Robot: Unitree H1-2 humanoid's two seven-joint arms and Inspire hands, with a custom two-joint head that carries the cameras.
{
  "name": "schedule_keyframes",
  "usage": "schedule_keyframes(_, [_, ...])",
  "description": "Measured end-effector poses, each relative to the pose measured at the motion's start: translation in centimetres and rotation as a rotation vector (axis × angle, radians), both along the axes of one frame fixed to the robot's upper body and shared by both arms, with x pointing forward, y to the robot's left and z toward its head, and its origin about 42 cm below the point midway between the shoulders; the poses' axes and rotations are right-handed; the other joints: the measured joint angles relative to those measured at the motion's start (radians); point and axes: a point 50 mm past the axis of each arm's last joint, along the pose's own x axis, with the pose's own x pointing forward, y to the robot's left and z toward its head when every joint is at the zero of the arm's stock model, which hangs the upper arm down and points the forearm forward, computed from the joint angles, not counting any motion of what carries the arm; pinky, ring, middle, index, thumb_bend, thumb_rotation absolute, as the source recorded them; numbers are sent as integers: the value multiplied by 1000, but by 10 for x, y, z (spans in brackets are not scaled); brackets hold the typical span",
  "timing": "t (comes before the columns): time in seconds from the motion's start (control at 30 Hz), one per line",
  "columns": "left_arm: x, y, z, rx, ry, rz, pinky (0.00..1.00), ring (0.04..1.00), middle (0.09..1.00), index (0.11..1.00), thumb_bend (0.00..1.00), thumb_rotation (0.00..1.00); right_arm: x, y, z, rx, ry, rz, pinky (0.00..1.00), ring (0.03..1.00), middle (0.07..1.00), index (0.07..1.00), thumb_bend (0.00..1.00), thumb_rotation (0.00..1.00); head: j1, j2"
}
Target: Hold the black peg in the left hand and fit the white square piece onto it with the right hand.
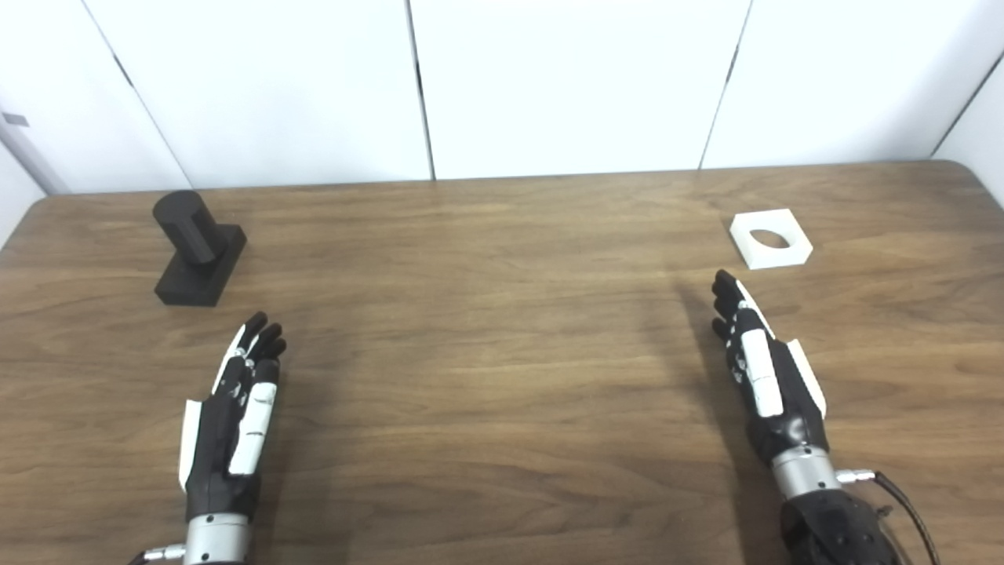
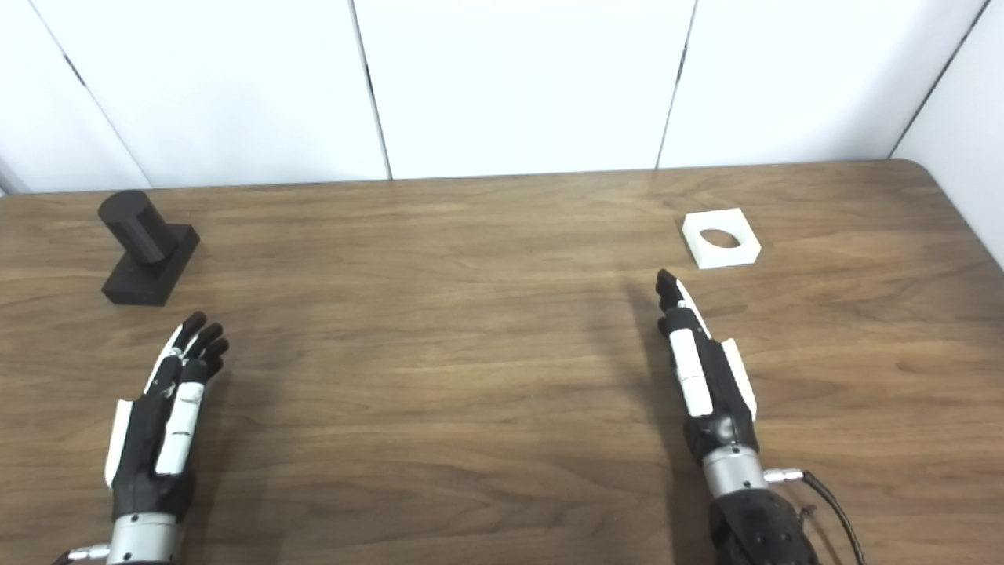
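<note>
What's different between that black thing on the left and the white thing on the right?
Colour: the black peg is dark all over, and the white square piece is pale. Shape: the black peg is a cylinder rising from a block base, while the white square piece is a flat slab with a round hole. Place: the peg sits beyond the left hand, the piece just beyond the right hand. Both rest untouched on the wooden table.

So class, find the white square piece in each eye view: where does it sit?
Left eye view: white square piece upper right, beyond the right hand.
Right eye view: upper right, nearer the picture's middle.
Shared landmark: the table's rounded far right corner.
</note>
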Motion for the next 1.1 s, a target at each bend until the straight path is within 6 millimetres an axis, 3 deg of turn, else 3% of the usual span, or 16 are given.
schedule_keyframes(0.2, [0,0,0,0,0,0,900,885,899,919,616,765,0,0,0,3,1,1,986,986,965,946,556,1000,2,0])
schedule_keyframes(0.57, [0,0,0,0,0,1,912,889,901,921,640,764,0,0,0,11,2,1,990,990,971,954,538,1000,5,-2])
schedule_keyframes(0.67, [0,0,0,-1,-1,1,912,882,897,920,644,749,0,0,1,19,2,1,987,989,970,954,529,1000,50,-6])
schedule_keyframes(0.7, [0,-1,0,-1,0,1,912,875,892,918,641,747,0,-1,1,23,2,0,994,989,969,954,527,1000,117,-18])
schedule_keyframes(0.73, [-1,-2,0,0,1,0,912,871,889,918,642,753,0,-1,1,27,2,1,998,990,970,956,521,1000,127,-21])
schedule_keyframes(0.83, [-2,-6,-1,41,4,3,886,868,885,913,637,800,-1,-4,1,30,0,5,1000,996,981,968,515,1000,230,-60])
schedule_keyframes(0.93, [-2,-10,-1,72,6,-6,894,883,898,922,594,822,-2,-10,0,43,-2,12,1000,1000,996,985,549,1000,278,-78])
schedule_keyframes(1.03, [-1,-18,-1,106,4,-16,901,885,901,921,569,804,-3,-16,-1,71,-3,27,1000,1000,1000,999,535,1000,403,-130])
schedule_keyframes(1.1, [-1,-23,-1,107,-2,-23,918,893,902,918,572,782,-3,-20,-2,79,-7,35,1000,1000,1000,1000,532,1000,428,-146])
